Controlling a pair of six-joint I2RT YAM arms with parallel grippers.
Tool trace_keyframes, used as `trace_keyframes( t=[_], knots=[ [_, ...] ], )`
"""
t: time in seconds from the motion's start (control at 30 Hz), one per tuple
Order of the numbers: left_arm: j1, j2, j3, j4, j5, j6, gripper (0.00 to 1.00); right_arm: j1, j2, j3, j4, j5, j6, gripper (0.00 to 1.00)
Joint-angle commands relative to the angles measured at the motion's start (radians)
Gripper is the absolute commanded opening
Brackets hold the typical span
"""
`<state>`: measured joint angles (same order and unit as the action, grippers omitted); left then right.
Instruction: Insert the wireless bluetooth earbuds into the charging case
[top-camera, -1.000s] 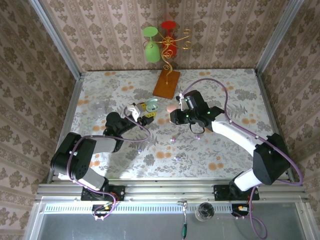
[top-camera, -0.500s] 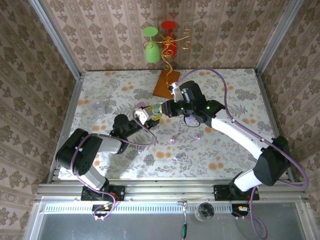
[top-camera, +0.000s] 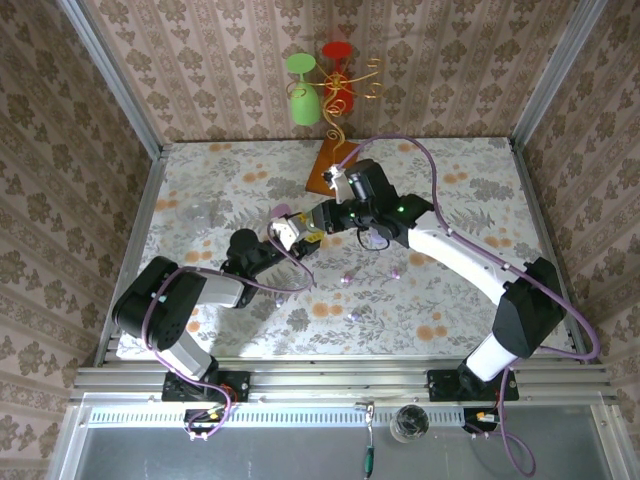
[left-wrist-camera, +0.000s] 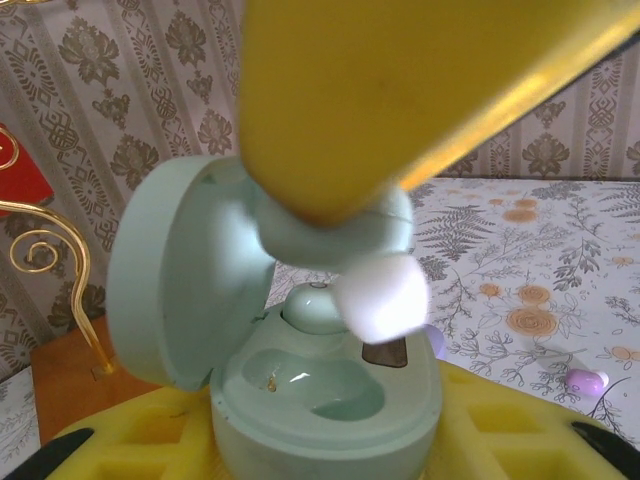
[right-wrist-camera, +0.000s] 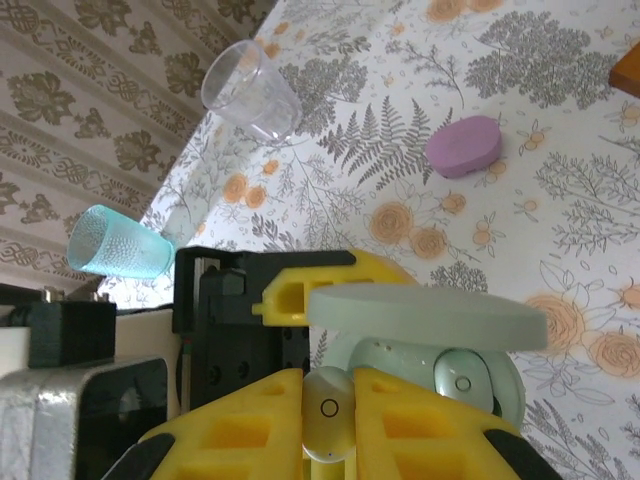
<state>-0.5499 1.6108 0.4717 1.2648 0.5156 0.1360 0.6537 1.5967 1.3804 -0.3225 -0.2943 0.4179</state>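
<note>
Insertion under way at mid-table. Left gripper clamped on the open mint charging case, its lid swung up. One earbud sits in its place; the empty socket beside it is bare. Right gripper pinched on a second earbud, poised just over the case. To do this well, I judge: line the bud's tip with the empty socket, descend straight and slow, stay clear of the lid, release only once the bud is fully seated. Left arm should hold the case level.
</note>
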Motion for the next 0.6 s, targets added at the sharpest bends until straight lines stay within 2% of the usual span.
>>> trace_keyframes(
  t=[0.0,0.57],
  knots=[
    [-0.007,-0.016,0.016,0.025,0.019,0.012,0.42,0.007,0.017,0.029,-0.020,-0.001,-0.023,0.18],
    [-0.007,-0.034,0.022,0.025,0.016,0.007,0.42,0.005,0.051,0.013,-0.013,0.019,-0.042,0.18]
  ],
)
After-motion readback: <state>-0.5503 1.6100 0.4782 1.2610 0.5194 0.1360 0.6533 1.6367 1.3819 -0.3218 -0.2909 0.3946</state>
